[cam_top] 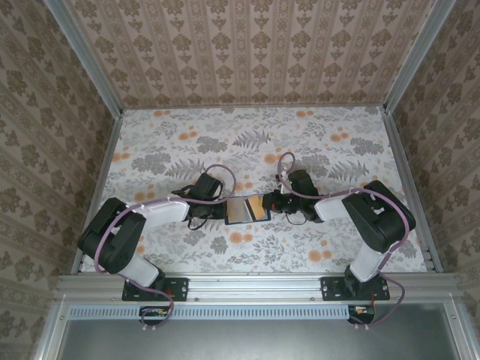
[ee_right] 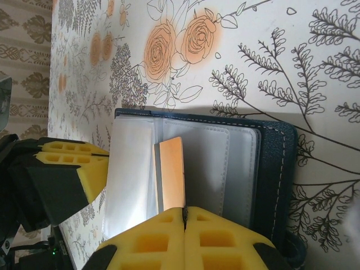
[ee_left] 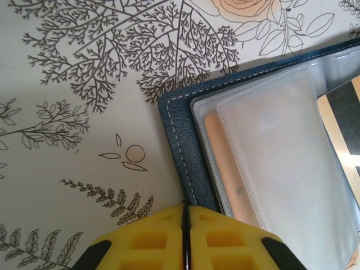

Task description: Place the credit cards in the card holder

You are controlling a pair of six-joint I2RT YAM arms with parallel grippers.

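- While my right gripper [ee_right: 184,212] has its fingers pinched together at one long edge of the orange-tan card [ee_right: 171,174], the card lies slightly tilted over the clear sleeves [ee_right: 208,163] of the open card holder [ee_right: 274,169].
- My left gripper [ee_left: 185,209]: fingers pressed together on the edge of the holder's navy cover, at the opposite side.
- The sleeves lie flat between my two grippers; they are frosted, so I cannot read their contents.
- The holder lies open midway between the left and right edges of the bench [cam_top: 337,150], closer to the near edge than the far one.
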